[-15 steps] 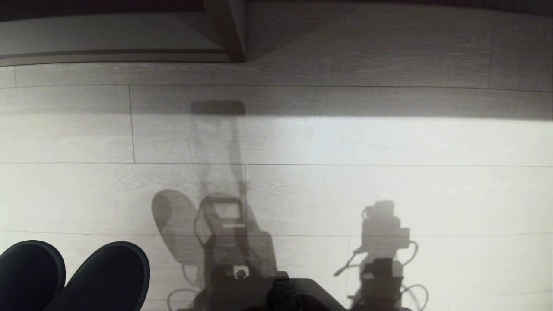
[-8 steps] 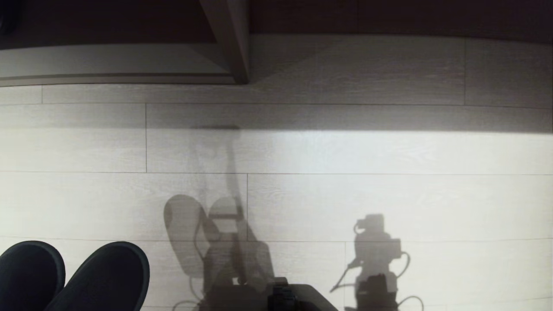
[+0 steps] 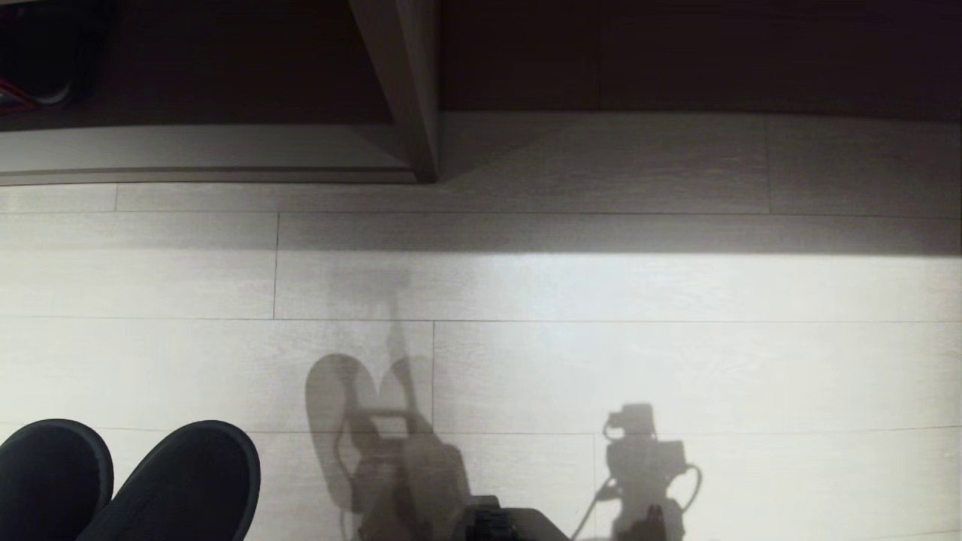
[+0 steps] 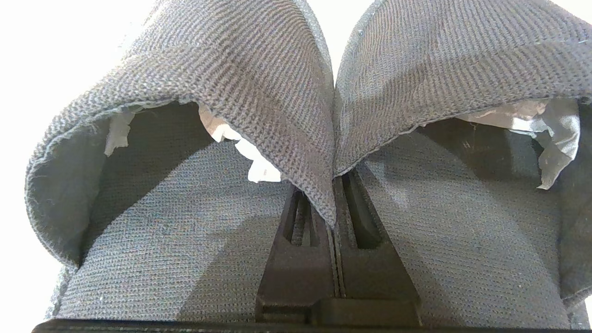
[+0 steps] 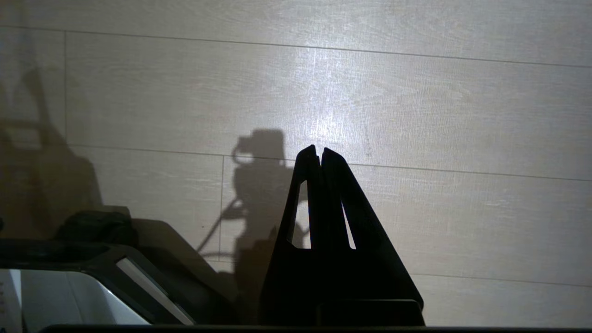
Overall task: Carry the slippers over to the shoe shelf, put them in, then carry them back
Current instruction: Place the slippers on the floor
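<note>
The dark fabric slippers point(image 3: 128, 481) hang side by side at the lower left of the head view, toes pointing forward. In the left wrist view my left gripper point(image 4: 334, 217) is shut on the slippers point(image 4: 222, 74), pinching the inner edges of both uppers together; its fingertips are hidden under the cloth. The shoe shelf point(image 3: 188, 154) lies ahead at the upper left, with its raised pale base and a dark inside. My right gripper point(image 5: 320, 150) is shut and empty above the bare floor.
An upright divider panel point(image 3: 409, 90) ends the shelf on its right; a darker recess runs on past it. Something dark with a red streak point(image 3: 34, 75) sits deep in the shelf's left corner. My base point(image 3: 511, 526) shows at the bottom edge.
My upper body has risen: floor and shelf have slid down the picture and more of the shelf's dark inside shows. The slippers keep their place in view.
</note>
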Available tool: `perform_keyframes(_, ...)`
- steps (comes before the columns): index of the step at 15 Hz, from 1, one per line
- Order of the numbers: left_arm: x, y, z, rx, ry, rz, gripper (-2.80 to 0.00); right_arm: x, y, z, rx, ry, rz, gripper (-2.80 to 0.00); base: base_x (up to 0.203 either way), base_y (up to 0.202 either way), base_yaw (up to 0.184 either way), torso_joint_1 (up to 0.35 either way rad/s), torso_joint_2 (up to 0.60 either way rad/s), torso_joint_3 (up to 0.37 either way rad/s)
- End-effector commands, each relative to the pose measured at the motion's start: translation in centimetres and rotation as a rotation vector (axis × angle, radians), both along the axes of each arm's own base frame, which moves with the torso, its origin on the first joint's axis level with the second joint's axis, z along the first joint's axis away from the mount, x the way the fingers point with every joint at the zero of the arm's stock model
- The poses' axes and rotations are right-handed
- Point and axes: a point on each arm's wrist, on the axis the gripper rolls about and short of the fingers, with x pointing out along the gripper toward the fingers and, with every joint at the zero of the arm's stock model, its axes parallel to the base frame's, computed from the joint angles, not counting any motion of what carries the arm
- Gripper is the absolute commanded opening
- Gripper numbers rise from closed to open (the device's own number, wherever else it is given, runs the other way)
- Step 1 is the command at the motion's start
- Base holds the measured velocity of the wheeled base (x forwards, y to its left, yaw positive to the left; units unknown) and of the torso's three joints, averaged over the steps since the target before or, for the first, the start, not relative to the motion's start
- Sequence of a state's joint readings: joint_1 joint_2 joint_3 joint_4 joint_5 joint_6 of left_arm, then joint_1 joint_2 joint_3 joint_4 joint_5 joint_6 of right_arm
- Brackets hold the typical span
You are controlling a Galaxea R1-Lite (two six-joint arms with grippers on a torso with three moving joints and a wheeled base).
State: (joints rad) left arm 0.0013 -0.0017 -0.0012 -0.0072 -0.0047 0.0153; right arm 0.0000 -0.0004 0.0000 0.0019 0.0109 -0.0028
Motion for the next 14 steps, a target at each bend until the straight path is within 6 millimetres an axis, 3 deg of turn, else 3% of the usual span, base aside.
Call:
perform_keyframes(1, 0.03, 0.00, 0.01, 0.001, 0.003, 0.000, -2.80, -0.01, 0.00, 0.00, 0.000, -0.001, 0.001, -2.80, 0.000, 0.000, 0.000, 0.002, 0.00, 0.197)
perform_keyframes(14, 0.02, 0.00, 0.02, 0.005, 0.002, -0.001, -2.80, -0.01, 0.00, 0.00, 0.000, -0.001, 0.001, -2.80, 0.000, 0.000, 0.000, 0.002, 0.00, 0.199)
